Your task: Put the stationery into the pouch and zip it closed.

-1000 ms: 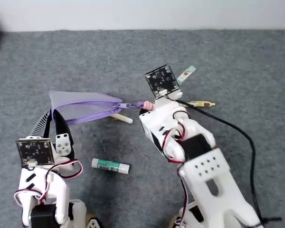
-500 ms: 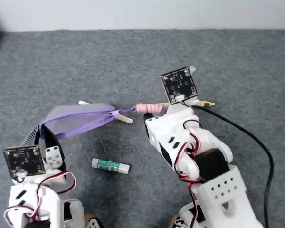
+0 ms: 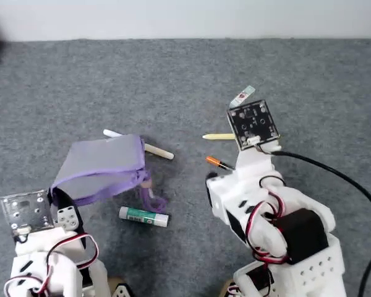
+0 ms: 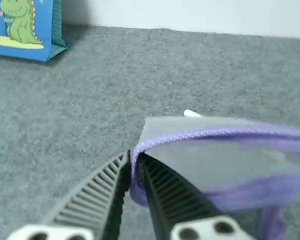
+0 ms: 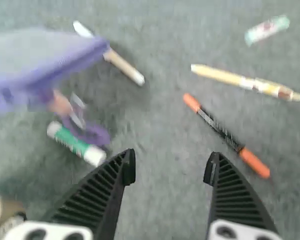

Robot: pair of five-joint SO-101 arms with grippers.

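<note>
The purple pouch (image 3: 102,166) lies slumped at the left, its zip pull and strap (image 3: 149,193) hanging loose at its right end. My left gripper (image 3: 57,194) is shut on the pouch's near left corner, and its own view shows the fingers (image 4: 157,192) pinching the zip edge of the pouch (image 4: 215,157). My right gripper (image 5: 170,162) stands open and holds nothing above the mat, right of the pouch (image 5: 35,60). Loose on the mat are a green glue stick (image 3: 143,216), an orange pen (image 3: 217,162), a yellow pen (image 3: 217,136) and a beige stick (image 3: 157,151).
The beige stick's white end (image 3: 113,133) pokes out from behind the pouch. A small wrapped piece (image 3: 242,96) lies at the back beyond the right arm (image 3: 260,192). A blue dinosaur box (image 4: 22,27) stands far off by the wall. The right arm's black cable (image 3: 334,176) trails right.
My right gripper let go of the zip pull and drew back to the right. The pouch went slack and slid left and nearer with the left arm.
</note>
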